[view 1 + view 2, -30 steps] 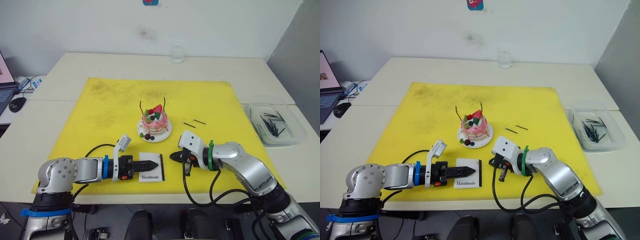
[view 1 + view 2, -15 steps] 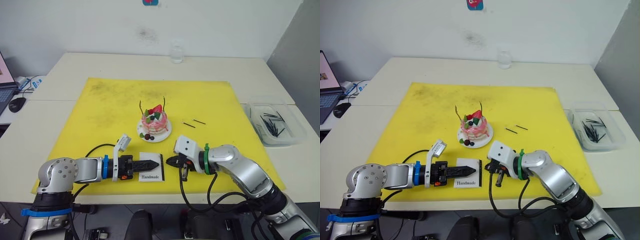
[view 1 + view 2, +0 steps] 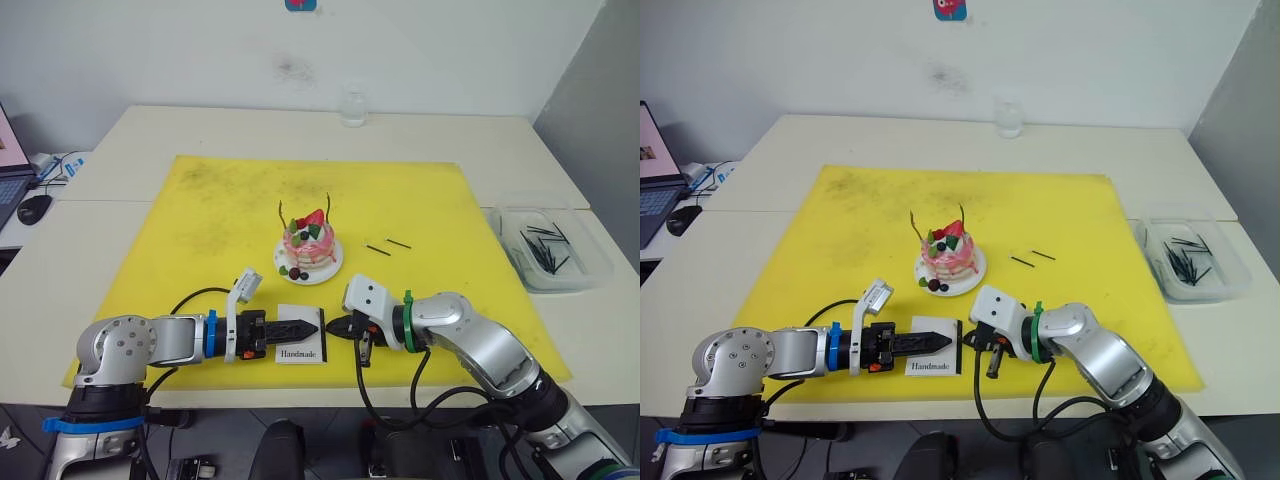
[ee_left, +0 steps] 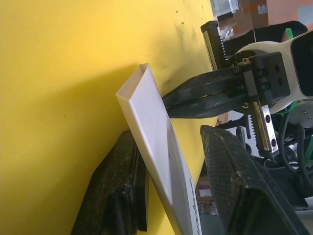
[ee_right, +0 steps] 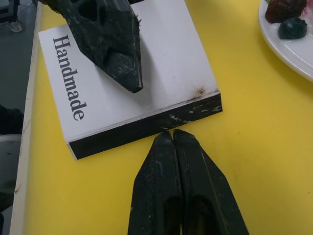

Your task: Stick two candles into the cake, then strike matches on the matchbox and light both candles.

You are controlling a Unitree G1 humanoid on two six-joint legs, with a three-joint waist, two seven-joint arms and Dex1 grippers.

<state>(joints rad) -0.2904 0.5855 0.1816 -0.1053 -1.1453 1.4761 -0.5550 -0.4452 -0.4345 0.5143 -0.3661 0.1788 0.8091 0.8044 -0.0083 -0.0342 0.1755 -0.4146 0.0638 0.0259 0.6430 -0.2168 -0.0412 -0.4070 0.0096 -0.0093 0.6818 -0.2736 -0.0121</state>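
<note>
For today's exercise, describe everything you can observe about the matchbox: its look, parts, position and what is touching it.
The matchbox is a flat white rectangular box, card-like, printed "Handmade" in black, with a scuffed black strip along one edge. It lies on the yellow mat near the front edge, in front of the cake. The left tool has one finger above it and one below; the right tool, fingers together, meets the black strip.
</note>
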